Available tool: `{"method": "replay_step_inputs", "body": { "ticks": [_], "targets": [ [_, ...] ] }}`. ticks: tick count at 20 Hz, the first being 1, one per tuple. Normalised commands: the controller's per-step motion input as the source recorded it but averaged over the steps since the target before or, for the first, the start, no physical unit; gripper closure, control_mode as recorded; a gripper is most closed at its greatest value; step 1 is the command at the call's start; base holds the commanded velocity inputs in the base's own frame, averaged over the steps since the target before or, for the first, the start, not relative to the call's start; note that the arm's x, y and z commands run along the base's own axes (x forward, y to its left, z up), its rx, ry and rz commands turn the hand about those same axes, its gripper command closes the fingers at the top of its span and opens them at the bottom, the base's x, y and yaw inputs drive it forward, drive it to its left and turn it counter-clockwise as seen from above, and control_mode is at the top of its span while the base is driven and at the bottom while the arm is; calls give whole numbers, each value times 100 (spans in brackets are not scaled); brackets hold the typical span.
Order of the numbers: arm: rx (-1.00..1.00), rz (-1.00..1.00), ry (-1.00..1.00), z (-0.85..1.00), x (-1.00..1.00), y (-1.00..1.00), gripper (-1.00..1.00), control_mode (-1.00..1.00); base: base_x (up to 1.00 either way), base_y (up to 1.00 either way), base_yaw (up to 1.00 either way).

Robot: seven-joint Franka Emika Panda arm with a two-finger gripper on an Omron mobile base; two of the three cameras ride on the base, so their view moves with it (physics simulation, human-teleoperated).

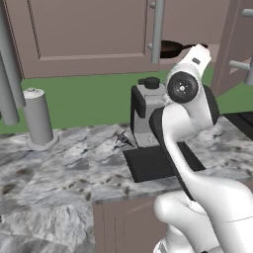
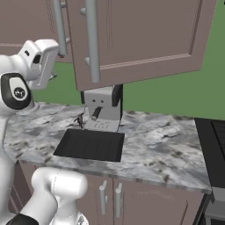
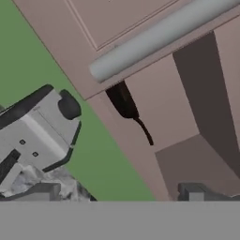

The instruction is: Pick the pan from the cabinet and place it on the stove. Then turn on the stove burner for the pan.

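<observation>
The cabinet is mauve-brown with pale grey bar handles, and the pan inside it is dark brown-black with a black handle. Behind the counter the wall is flat green, while the countertop is marbled in grey, white and dark flecks. The coffee machine is grey and black behind a black mat, and the canister is light grey.

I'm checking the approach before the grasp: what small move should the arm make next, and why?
Probably ease the open gripper forward into the open mauve-brown wall cabinet, toward the round dark frying pan. In the hand view the pan sits inside, partly hidden behind the door edge, its thin black handle pointing toward the hand. Nothing is held yet, and the fingertips are still short of that handle.
</observation>
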Motion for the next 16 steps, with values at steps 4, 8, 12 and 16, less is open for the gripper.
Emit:
{"method": "replay_step_inputs", "body": {
  "ticks": [4,8,12,16],
  "targets": [
    [-5,-17,0,-6,0,-33,-100,-100,0,0,0],
    [-2,-17,0,-13,0,-39,-100,-100,0,0,0],
    [-2,-14,2,-9,4,-35,-100,-100,0,0,0],
    [-3,-11,6,-1,7,-31,-100,-100,0,0,0]
  ]
}}
